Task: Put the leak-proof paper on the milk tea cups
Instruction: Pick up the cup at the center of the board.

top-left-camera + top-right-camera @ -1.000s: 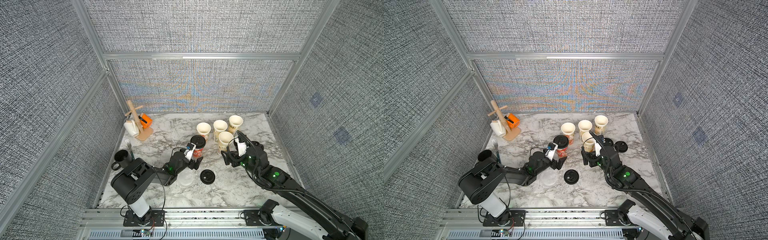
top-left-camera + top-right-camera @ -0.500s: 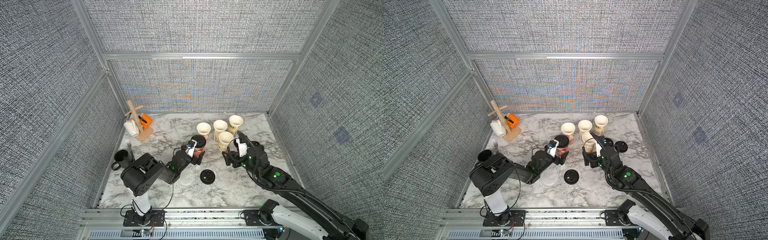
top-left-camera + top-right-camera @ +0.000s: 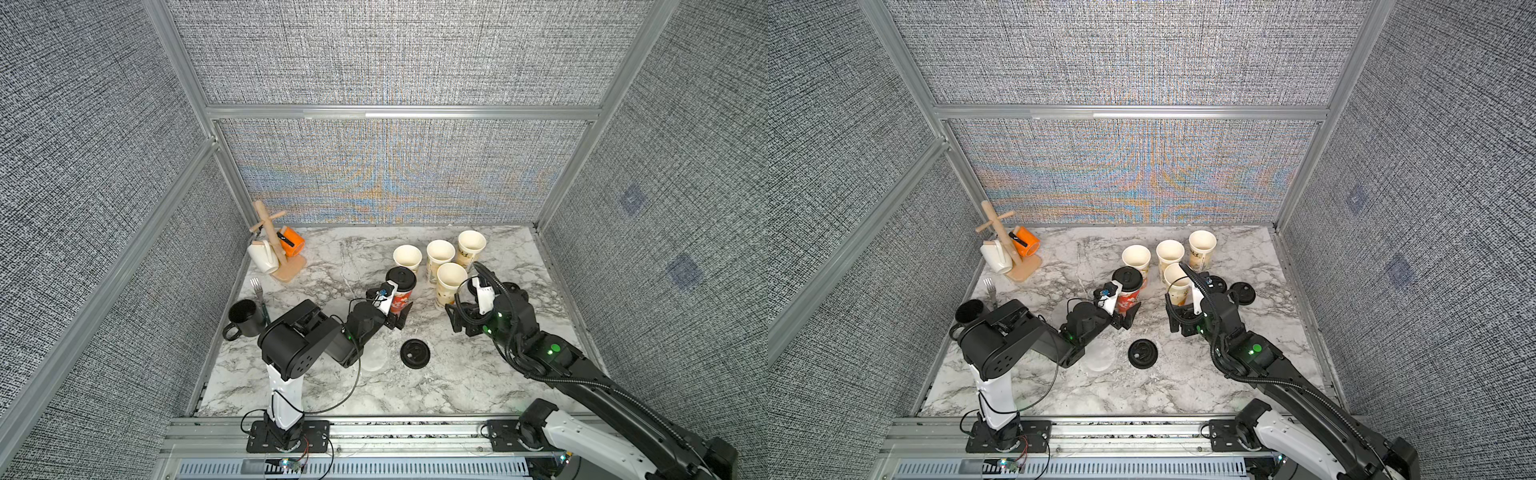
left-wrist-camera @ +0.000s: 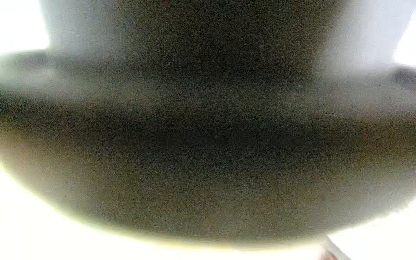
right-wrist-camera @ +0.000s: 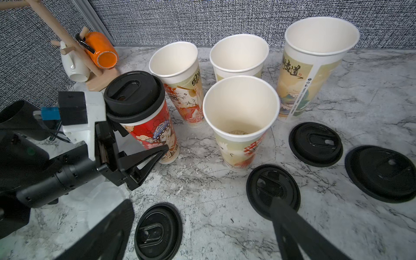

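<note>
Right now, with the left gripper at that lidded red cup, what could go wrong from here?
1. The left gripper stands open at the base of the tall red cup; a sideways nudge might tip it into the open cup beside it.
2. The thin films lie partly under the left arm, so reaching them may be awkward, and several could lift together.

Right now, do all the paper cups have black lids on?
No, only the red cup wears a black lid; the other four cups stand open at the top.

Top views are bright, sharp and softly shadowed, the left wrist view a dark blur with blown-out edges
</note>
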Controlling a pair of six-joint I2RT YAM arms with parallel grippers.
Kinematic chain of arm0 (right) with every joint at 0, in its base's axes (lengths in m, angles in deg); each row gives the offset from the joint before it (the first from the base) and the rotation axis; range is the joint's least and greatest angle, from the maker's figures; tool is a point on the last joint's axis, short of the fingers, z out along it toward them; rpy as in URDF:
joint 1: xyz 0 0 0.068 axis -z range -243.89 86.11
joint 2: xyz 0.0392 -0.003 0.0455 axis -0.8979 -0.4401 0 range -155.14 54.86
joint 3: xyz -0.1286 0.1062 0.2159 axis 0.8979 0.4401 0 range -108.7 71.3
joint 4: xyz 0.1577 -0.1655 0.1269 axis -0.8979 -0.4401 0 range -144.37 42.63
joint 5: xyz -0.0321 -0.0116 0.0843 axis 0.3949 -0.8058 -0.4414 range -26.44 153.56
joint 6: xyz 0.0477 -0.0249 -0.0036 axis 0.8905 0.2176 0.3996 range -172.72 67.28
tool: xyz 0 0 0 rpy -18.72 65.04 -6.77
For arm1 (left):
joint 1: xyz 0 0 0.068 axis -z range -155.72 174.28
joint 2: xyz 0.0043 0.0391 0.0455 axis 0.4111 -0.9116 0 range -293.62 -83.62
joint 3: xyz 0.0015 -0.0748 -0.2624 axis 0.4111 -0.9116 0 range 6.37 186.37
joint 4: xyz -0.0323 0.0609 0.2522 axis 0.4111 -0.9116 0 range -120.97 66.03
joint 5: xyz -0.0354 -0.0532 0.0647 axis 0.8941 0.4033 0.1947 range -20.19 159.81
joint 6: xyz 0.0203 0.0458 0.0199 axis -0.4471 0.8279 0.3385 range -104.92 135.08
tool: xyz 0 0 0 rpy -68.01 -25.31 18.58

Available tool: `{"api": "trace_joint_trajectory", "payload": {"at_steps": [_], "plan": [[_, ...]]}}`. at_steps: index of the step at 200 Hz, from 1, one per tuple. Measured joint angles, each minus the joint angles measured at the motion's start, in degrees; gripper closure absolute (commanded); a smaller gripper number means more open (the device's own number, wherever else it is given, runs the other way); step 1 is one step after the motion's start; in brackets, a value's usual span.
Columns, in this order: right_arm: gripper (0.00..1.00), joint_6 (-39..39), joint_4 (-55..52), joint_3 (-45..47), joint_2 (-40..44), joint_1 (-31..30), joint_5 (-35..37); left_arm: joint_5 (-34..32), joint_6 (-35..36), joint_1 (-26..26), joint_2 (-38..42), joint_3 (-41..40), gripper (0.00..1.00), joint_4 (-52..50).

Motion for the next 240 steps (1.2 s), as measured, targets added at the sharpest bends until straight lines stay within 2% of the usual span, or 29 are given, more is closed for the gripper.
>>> {"api": "trace_joint_trajectory", "payload": {"at_steps": [168,240], "plan": [[0.04,0.2,-2.3,0.4,1.6,0.0,0.3,-3.7,2.3,0.1,1.7,-1.7,0.16,1.2],[0.04,0.9,-3.0,1.2,2.8,0.0,0.4,-5.5,3.6,0.1,2.9,-3.3,0.17,2.7]]}}
